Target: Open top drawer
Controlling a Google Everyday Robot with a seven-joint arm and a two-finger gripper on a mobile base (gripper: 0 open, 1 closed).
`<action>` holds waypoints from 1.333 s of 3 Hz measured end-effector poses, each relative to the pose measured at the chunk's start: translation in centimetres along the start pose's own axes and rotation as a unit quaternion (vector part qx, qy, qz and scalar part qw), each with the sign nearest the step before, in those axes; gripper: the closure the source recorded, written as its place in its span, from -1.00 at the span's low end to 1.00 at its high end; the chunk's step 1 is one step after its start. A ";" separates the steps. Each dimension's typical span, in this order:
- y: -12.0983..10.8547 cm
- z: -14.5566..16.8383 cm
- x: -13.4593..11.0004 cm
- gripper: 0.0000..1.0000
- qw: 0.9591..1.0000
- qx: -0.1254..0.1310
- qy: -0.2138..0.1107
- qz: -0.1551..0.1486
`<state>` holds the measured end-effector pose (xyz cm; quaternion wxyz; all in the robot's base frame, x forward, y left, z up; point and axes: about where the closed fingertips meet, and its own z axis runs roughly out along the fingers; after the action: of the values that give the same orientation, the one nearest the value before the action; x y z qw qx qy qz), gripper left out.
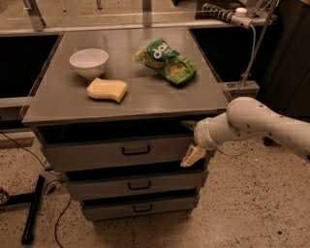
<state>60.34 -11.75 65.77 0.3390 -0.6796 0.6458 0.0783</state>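
The top drawer [97, 154] is the widest grey front under the counter, with a small black bar handle [135, 151] at its centre. Its front stands a little forward of the cabinet, with a dark gap above it. My gripper [193, 156] hangs at the right end of this drawer front, well right of the handle, on the white arm [252, 123] that comes in from the right. One cream fingertip [193, 156] shows against the drawer's right edge. Two shorter grey drawers [138, 184] sit below.
On the grey counter top [58, 104] lie a white bowl [88, 62], a yellow sponge [106, 89] and a green chip bag [166, 60]. A black stand leg and cables [33, 208] lie on the speckled floor at left. A rail with a hose [227, 14] runs behind.
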 end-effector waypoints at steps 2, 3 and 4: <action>-0.3 0.1 -0.7 0.30 1.000 -0.004 -0.007 -0.007; -0.3 -0.1 -0.8 0.77 1.000 -0.004 -0.007 -0.008; 0.6 -0.5 -0.5 1.00 1.000 -0.004 -0.010 -0.004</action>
<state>59.54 -11.58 66.25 0.3435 -0.6826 0.6393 0.0861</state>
